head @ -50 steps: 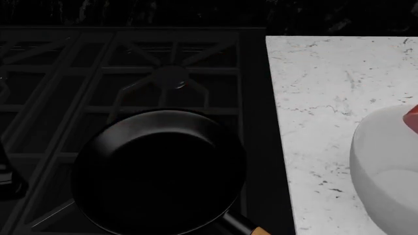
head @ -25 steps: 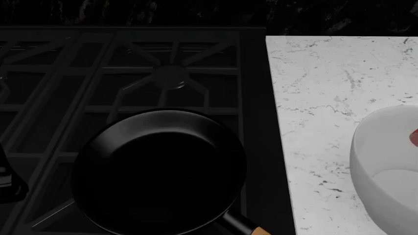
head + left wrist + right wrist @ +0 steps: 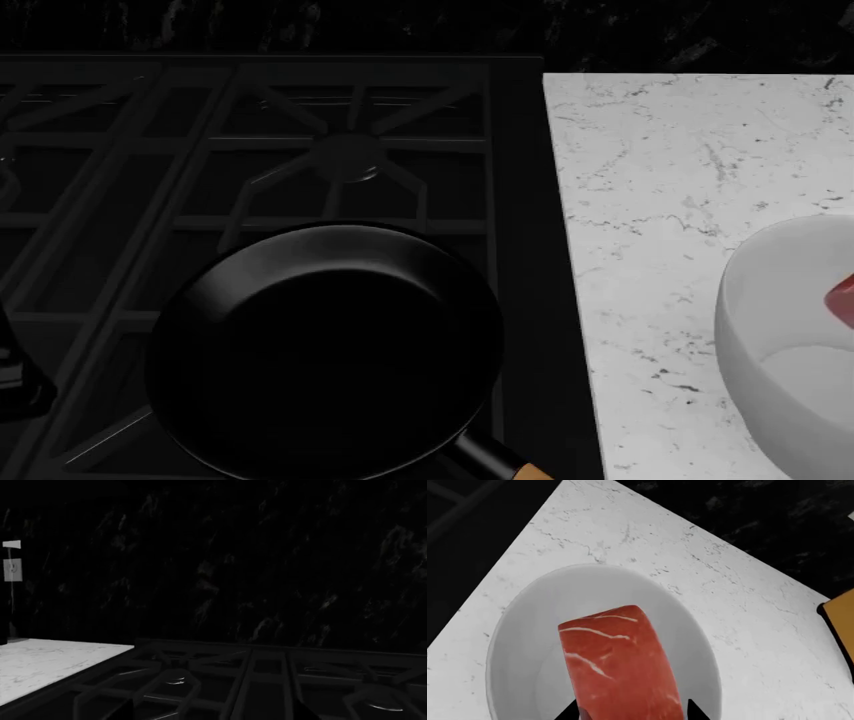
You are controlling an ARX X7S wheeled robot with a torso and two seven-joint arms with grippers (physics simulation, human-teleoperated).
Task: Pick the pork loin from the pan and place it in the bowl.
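Observation:
The pork loin point(image 3: 617, 665), red with white marbling, hangs over the hollow of the light grey bowl point(image 3: 527, 630). My right gripper point(image 3: 630, 712) is shut on it, with a black fingertip point(image 3: 568, 712) pressed to each side. In the head view only a red sliver of the pork loin point(image 3: 843, 298) shows at the right edge, inside the bowl point(image 3: 774, 300). The black pan point(image 3: 327, 350) sits empty on the stove, its tan handle point(image 3: 527, 470) pointing to the near right. The left wrist view only dimly shows the left gripper's fingers.
Black stove grates point(image 3: 267, 150) fill the left and middle of the head view. The bowl stands on a white marble counter point(image 3: 667, 160) to the right. An orange-tan object point(image 3: 840, 625) lies at the counter's edge beyond the bowl. A dark arm part point(image 3: 14, 370) shows at the far left.
The pork loin has come down at the right edge of the head view, from above the bowl's rim to lower inside the bowl. The pan has not moved.

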